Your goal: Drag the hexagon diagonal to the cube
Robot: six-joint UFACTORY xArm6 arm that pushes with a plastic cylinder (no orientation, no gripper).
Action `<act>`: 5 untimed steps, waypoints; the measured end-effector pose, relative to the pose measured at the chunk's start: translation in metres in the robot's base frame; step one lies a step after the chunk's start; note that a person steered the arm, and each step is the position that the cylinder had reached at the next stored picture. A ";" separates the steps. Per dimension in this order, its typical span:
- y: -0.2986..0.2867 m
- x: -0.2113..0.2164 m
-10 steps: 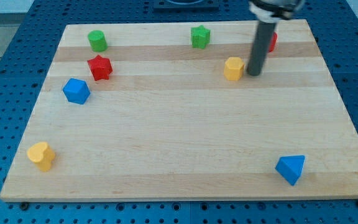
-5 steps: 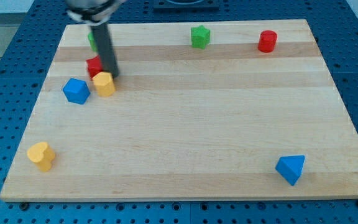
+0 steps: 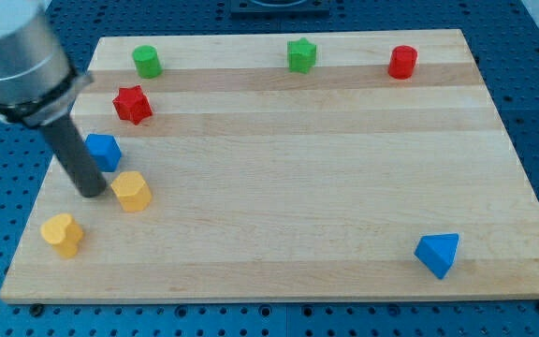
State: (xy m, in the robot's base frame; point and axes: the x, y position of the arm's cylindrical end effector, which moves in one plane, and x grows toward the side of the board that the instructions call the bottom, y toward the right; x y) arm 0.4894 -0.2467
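While my tip [image 3: 92, 192] is just left of the yellow hexagon [image 3: 132, 191], open board lies rightward

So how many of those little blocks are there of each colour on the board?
Green: 2, cylinder and star
Red: 2, star and cylinder
Blue: 2, cube and wedge-like block
Yellow: 2, hexagon and heart
Total: 8

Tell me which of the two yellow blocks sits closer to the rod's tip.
The yellow hexagon, just to the view's right of my tip. The other yellow block, heart-shaped, lies farther off, toward the view's bottom left.
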 end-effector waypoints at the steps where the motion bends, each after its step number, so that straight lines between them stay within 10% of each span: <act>1: -0.007 -0.013; 5: 0.015 -0.028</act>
State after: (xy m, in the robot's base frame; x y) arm 0.4611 -0.2315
